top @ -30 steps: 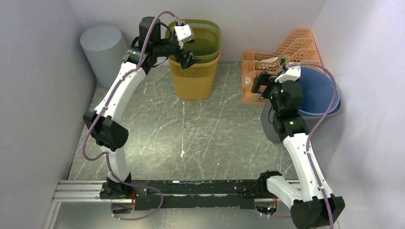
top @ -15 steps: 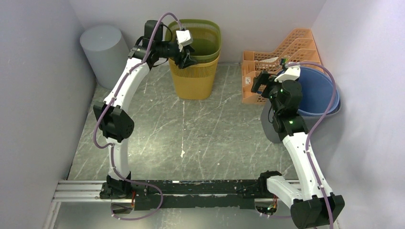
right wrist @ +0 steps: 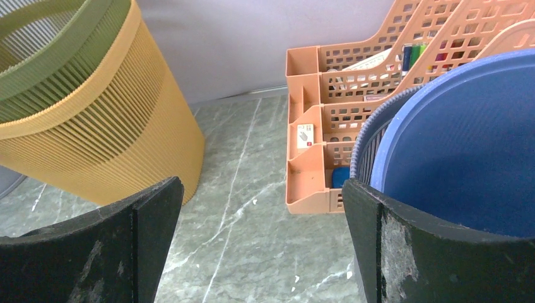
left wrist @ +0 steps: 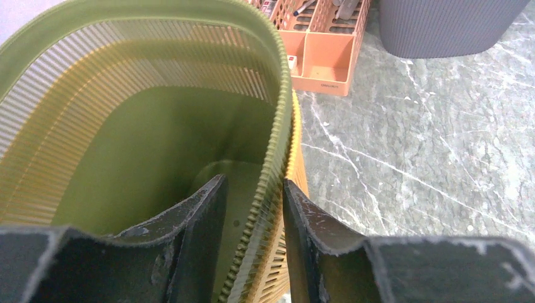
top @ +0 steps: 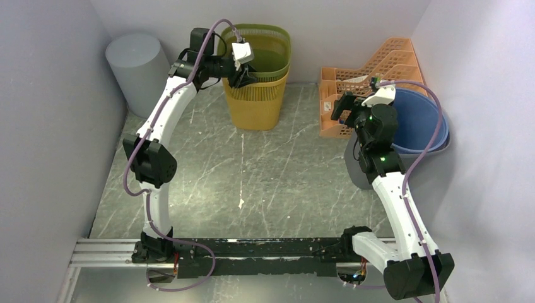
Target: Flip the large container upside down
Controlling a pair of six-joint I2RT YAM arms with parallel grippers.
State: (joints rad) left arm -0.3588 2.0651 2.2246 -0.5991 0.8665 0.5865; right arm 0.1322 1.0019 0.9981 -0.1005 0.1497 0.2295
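Reaching farther toward 12 o'clock than a second before, the left hand (top: 246, 72) met the 6 o'clock rim of the green slatted plastic basket (top: 277, 50). It stood upright, unturned, inside a yellow slatted plastic basket (top: 255, 107) at the tabletop's (top: 252, 177) 12 o'clock. Left wrist: fingers straddled that rim; whether clamped, I could not tell. Right wrist: the right hand (right wrist: 260, 183) hung spread, empty.

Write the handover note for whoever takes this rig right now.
Left gripper: jaws astride the rim of the green basket; whether clamped, I can't tell.
Right gripper: open, empty, near the blue tub.
Things: green basket nested in the yellow basket, both upright.
Done: approach to the rim; grip unconfirmed.
Left: lift the basket, turn it mouth down.
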